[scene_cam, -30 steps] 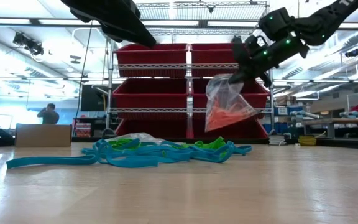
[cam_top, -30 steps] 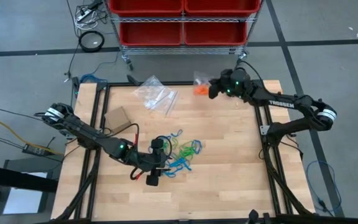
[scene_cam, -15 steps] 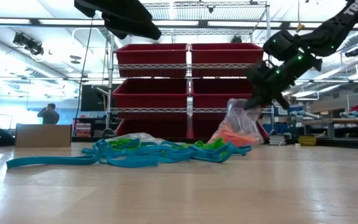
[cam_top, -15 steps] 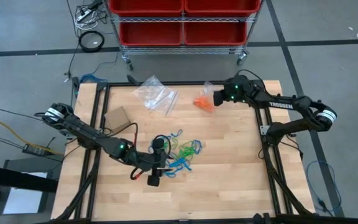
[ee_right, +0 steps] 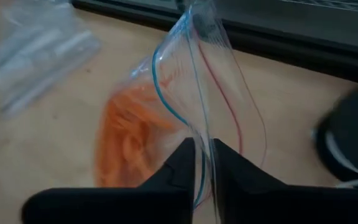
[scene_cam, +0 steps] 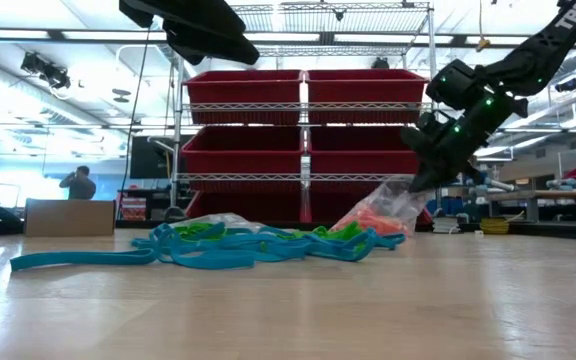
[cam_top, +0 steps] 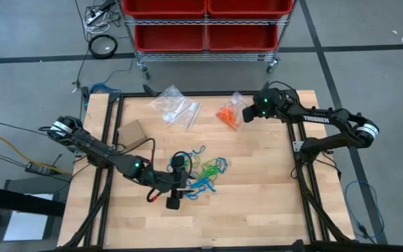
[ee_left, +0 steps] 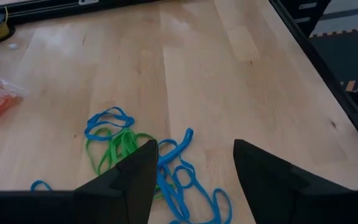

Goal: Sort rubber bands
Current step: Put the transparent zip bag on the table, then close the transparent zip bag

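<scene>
A loose tangle of blue and green rubber bands (cam_top: 203, 172) lies near the middle of the wooden table (cam_top: 257, 203), while the orange ones sit bunched inside a clear zip bag (cam_top: 230, 113) at the table's far edge, its bottom resting on the wood. The right gripper (cam_top: 246, 112) holds that bag by its upper rim; the right wrist view shows the dark fingers (ee_right: 185, 163) nearly together with the thin plastic pinched between them, plus the bag's blue and red seal lines, which the overhead camera does not resolve. The left gripper (cam_top: 173, 201) hovers just beside the tangle, fingers spread wide, nothing between them in its own wrist view. Only the low view reveals how high the left arm hangs above the pile, and a person (scene_cam: 78, 184) standing far back in the room. From above, spare clear bags (cam_top: 175, 107) and a small cardboard box (cam_top: 133, 134) lie on the table's far-left part, with red bins (cam_top: 205, 36) on a wire rack beyond. White lettering on the right arm reads "TROSSEN".
</scene>
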